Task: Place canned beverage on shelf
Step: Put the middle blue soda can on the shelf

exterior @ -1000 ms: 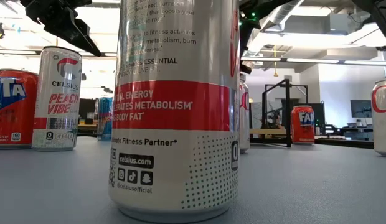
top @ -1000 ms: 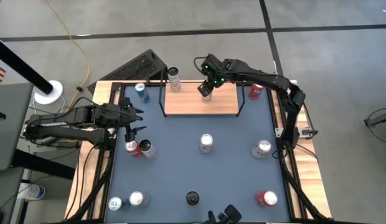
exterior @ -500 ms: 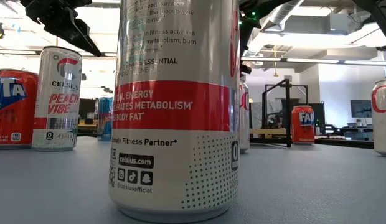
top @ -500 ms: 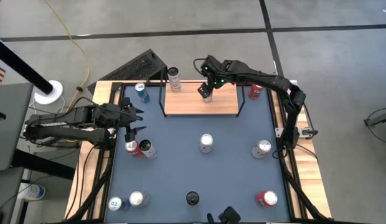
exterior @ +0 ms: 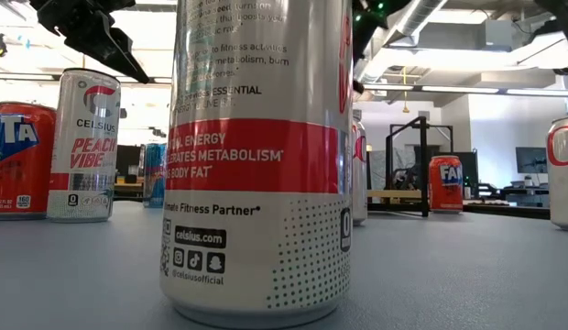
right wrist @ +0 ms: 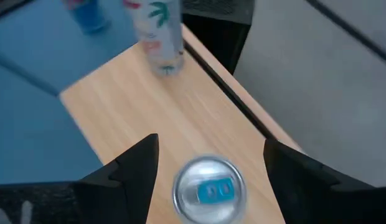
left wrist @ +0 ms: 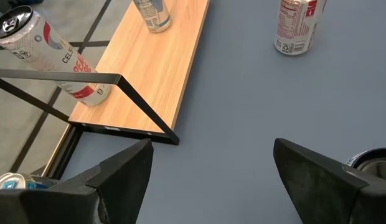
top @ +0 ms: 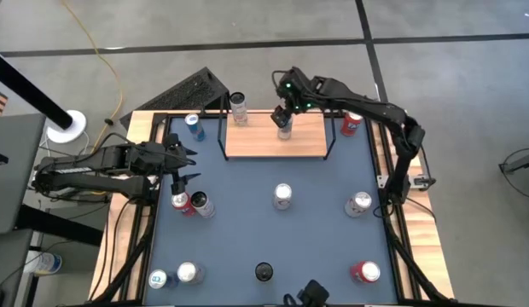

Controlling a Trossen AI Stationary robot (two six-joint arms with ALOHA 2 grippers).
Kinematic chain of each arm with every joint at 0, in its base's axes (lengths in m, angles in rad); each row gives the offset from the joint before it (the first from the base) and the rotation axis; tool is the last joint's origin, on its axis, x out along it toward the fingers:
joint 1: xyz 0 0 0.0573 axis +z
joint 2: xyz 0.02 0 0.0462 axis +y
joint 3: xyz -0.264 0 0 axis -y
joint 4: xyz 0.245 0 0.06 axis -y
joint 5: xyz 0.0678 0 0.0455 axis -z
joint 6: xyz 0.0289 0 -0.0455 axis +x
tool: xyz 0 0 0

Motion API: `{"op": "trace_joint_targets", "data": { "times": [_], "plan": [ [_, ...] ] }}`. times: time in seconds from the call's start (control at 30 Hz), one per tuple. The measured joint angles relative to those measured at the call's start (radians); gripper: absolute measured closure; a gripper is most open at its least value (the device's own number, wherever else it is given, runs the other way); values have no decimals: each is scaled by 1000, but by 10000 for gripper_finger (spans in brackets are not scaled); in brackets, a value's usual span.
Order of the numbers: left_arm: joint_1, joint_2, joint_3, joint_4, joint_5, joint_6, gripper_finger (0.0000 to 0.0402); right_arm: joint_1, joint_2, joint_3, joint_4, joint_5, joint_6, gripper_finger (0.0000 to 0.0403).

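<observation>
I had my right gripper [right wrist: 208, 165] open above the silver can [right wrist: 209, 190] standing on the light-wood shelf [top: 256, 141]; next I should lift clear. Left gripper [left wrist: 211, 168] waited open.

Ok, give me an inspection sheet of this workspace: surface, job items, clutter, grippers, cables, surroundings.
Surface: blue-grey table top in a light-wood border.
Job's things: light-wood shelf board with black wire uprights; silver can with blue tab upright on it, a second silver can at its left end.
Clutter: loose cans across the table, among them a red can and a silver-and-red can.
Grippers: right gripper open above the blue-tabbed can, not gripping it; left gripper open at the table's left edge.
Cables: yellow cord on the floor.
Surroundings: grey floor; white spool left of the table.
</observation>
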Motion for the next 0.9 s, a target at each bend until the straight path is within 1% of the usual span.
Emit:
{"op": "trace_joint_targets", "data": {
  "times": [0.13, 0.23, 0.33, 0.4, 0.53, 0.73, 0.83, 0.9],
  "plan": [
    [0, 0, 0, 0, 0, 2, 79, 4, -50, 4, -49, -105, -325, 126],
    [0, 0, 0, 0, 0, 5, 79, 9, -60, 4, -59, -116, -501, 126],
    [0, 0, 0, 0, 0, 6, 79, 8, -60, 4, -80, -121, -630, 126],
    [0, 0, 0, 0, 0, 6, 79, 5, -51, 4, -94, -140, -662, 126],
    [0, 0, 0, -4, 0, 13, 79, -23, -45, 2, -142, -212, -676, 126],
    [0, 0, 0, 33, -1, 43, 79, -104, -46, 3, -163, -318, -785, 126],
    [0, 0, 0, 46, -1, 48, 79, -133, -44, 3, -157, -331, -855, 126],
    [0, 0, 0, 53, -1, 48, 79, -137, -33, 3, -139, -340, -874, 126]
  ]
}}
